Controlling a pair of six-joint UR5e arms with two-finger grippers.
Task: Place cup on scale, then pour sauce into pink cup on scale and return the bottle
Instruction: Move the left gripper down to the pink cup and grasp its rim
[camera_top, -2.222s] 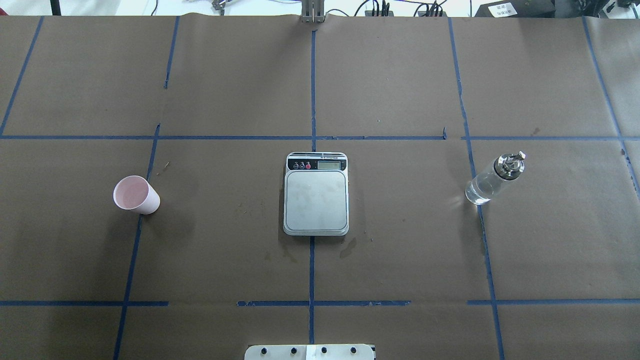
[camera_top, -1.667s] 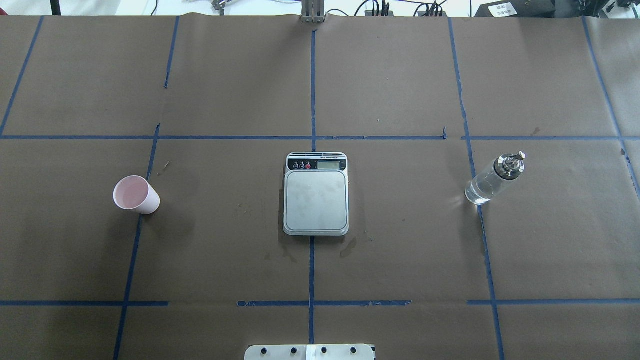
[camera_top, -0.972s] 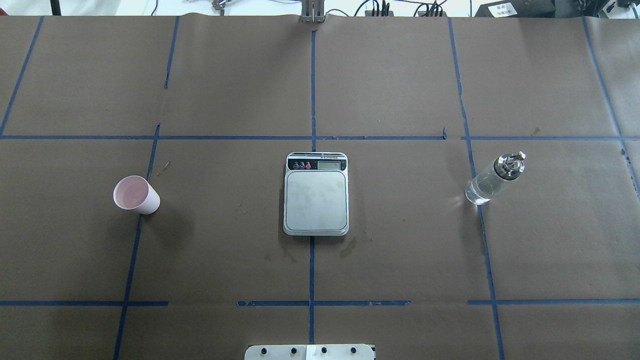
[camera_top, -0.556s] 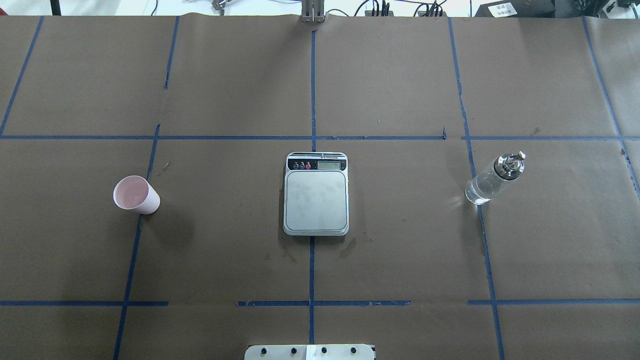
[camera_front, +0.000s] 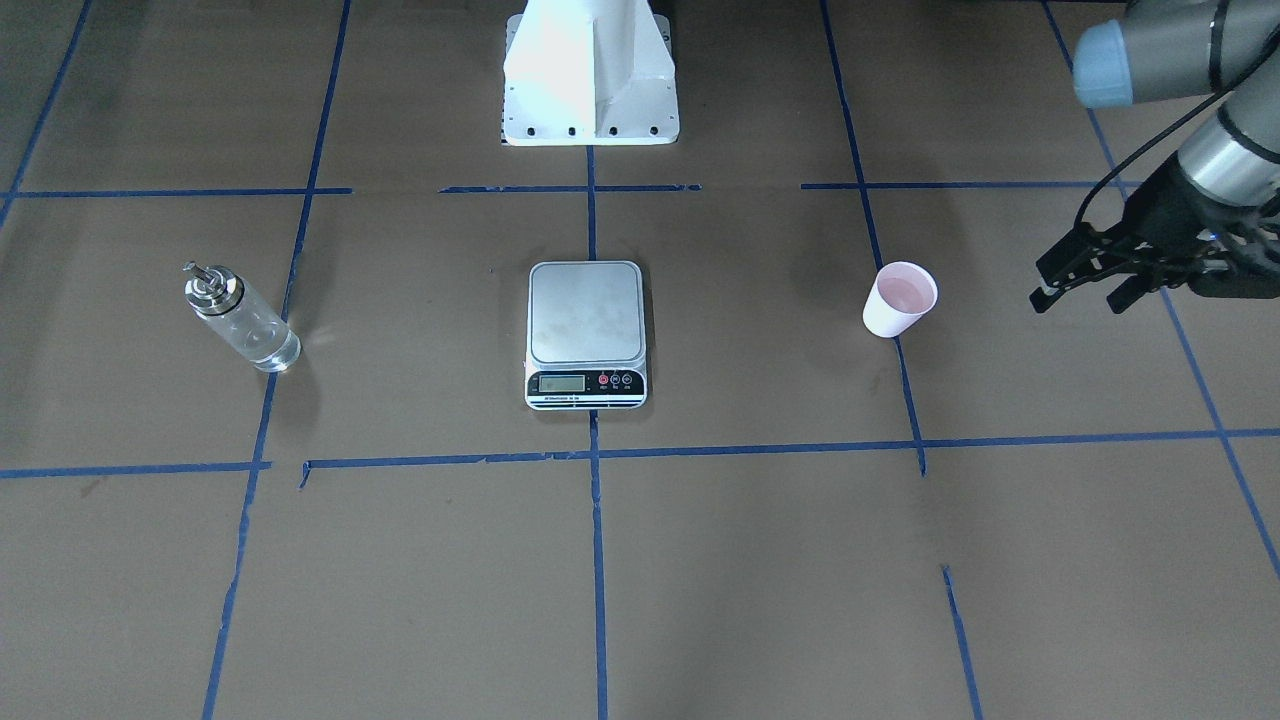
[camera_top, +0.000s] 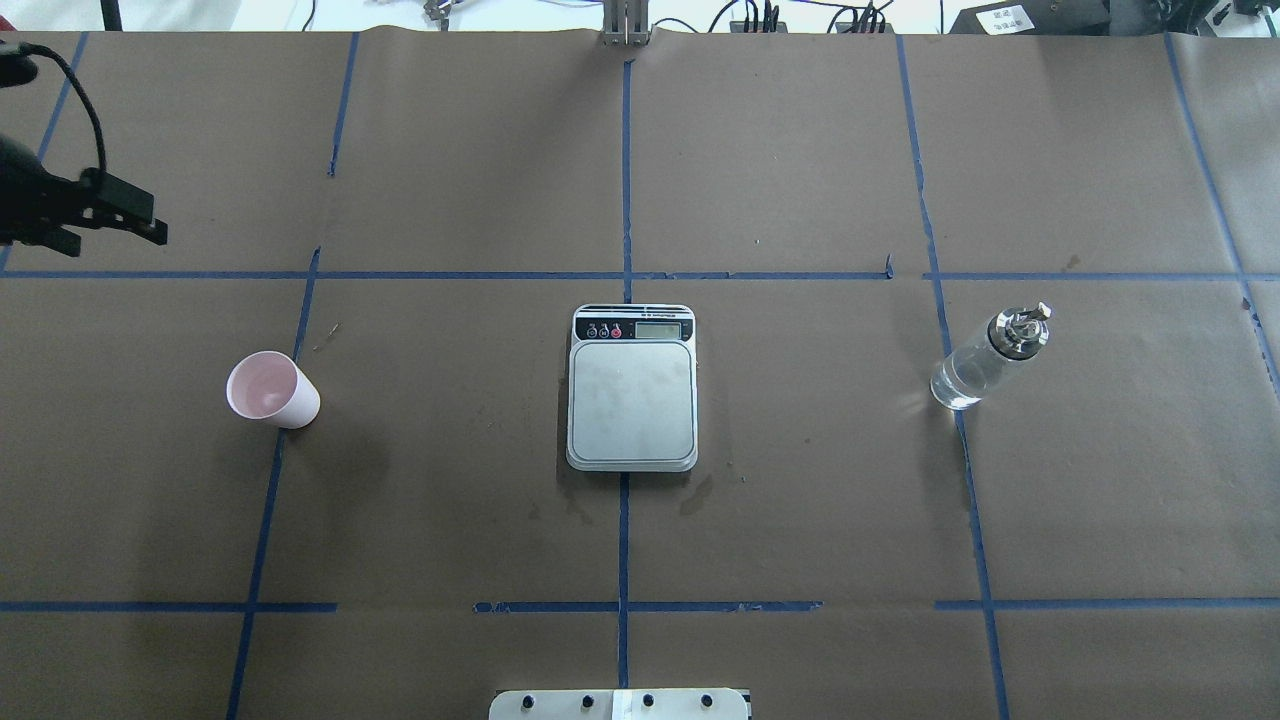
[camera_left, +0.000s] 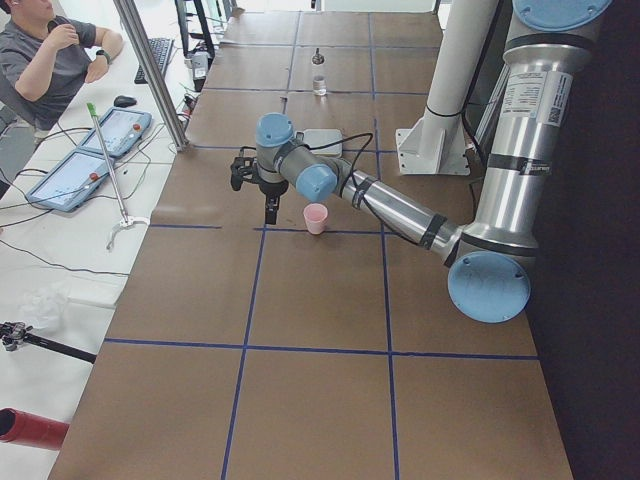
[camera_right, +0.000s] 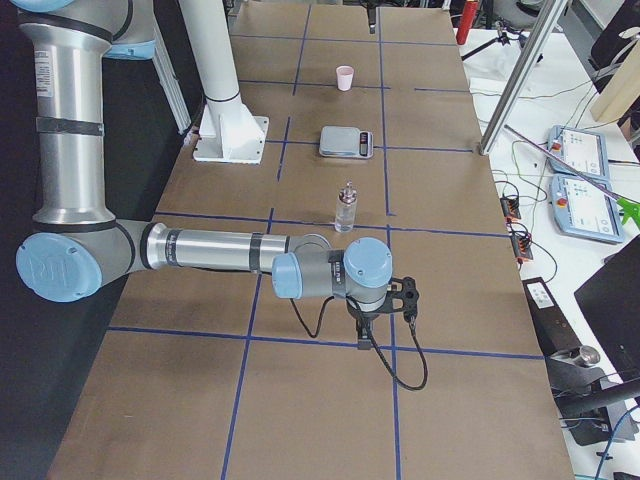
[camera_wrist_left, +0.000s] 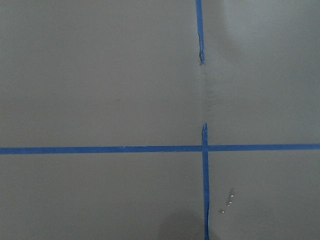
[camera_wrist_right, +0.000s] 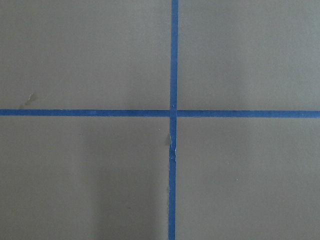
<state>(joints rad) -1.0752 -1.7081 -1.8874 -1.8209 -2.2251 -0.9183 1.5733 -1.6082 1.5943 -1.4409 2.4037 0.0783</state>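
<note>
Paper (camera_top: 460, 150) — brown, gridded with blue tape (camera_top: 470, 275) — carries the scale (camera_top: 632, 400); tablets (camera_left: 68, 180) alongside.

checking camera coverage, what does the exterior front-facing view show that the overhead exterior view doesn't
Only front-facing: the white pedestal's upright column and the left arm's silver links with a blue joint cap. Only overhead: black cables beyond the table's far edge. Both: the pale pink paper cup, the flat steel-topped digital scale, the clear glass bottle with a silver cap, each standing apart, and the open left gripper.
</note>
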